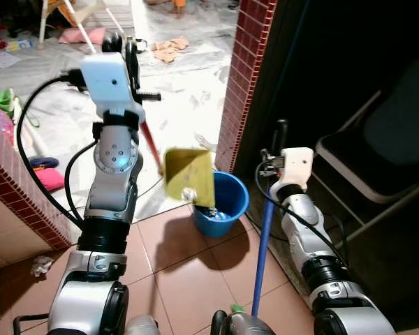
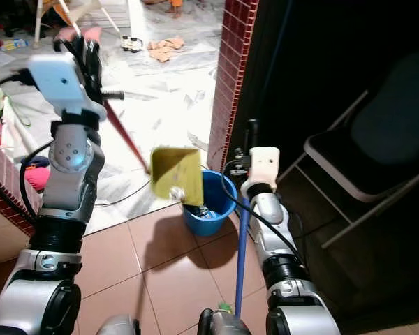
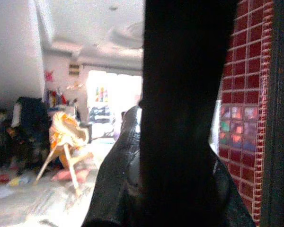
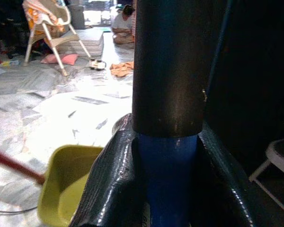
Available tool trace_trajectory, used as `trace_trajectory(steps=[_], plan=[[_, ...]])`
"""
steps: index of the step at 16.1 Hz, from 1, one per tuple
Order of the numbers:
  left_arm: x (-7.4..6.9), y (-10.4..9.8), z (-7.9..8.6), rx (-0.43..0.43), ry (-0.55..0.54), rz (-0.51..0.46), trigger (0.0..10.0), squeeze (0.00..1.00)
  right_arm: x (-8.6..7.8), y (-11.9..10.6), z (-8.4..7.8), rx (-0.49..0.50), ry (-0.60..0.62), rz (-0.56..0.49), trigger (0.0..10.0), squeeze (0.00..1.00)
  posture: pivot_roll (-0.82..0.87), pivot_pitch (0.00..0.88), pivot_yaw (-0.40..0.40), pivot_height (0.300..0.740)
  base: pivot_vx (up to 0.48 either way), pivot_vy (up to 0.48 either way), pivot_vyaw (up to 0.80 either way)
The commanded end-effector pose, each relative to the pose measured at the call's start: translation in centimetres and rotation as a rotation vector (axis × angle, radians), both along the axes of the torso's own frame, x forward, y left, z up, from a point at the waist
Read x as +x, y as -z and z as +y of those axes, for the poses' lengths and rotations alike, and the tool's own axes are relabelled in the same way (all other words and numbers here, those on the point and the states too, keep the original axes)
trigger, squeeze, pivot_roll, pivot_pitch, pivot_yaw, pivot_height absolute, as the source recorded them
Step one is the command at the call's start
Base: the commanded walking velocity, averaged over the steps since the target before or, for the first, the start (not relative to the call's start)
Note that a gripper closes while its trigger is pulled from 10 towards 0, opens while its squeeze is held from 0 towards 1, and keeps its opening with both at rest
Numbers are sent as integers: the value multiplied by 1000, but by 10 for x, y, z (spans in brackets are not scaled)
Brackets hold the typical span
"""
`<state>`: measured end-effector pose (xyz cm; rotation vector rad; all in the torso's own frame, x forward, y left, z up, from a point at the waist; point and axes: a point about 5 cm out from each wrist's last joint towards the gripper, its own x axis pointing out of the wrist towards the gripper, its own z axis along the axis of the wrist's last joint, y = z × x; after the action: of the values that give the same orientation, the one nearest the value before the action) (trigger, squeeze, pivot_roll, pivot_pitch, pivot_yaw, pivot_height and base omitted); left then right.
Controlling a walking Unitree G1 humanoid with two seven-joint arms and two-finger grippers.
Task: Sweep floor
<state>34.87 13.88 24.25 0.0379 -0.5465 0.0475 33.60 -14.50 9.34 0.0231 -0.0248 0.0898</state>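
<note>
Fingers of the left gripper (image 1: 129,52) are closed round the red handle (image 1: 151,144) of a yellow dustpan (image 1: 189,176), which is held tilted over the blue bucket (image 1: 223,203) on the tiled floor (image 1: 188,272), beside the brick pillar (image 1: 241,77). The right gripper (image 1: 279,136) is clamped on the blue broom handle (image 1: 263,244), held upright just beside the bucket. A folding chair (image 1: 377,150) is seen at the right.
</note>
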Motion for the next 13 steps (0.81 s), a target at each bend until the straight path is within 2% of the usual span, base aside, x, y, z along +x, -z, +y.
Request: trace_trajectory(steps=[1,5,9,13], plan=[[-3,-9,2,38,1,-47,10000,0,6,-15,1,16,13,-69,10000,0,24,0,-21,740,0,0,0],[-4,-14,-1,16,13,-71,10000,0,7,-19,4,14,41,-101,10000,0,27,0,3,740,0,0,0],[-1,-26,-10,-4,62,-103,10000,0,5,-19,-6,-9,106,-125,10000,0,22,0,36,740,0,0,0],[-6,-34,-41,25,227,-129,10000,0,4,-18,-10,-15,143,-134,10000,0,19,0,61,740,0,0,0]])
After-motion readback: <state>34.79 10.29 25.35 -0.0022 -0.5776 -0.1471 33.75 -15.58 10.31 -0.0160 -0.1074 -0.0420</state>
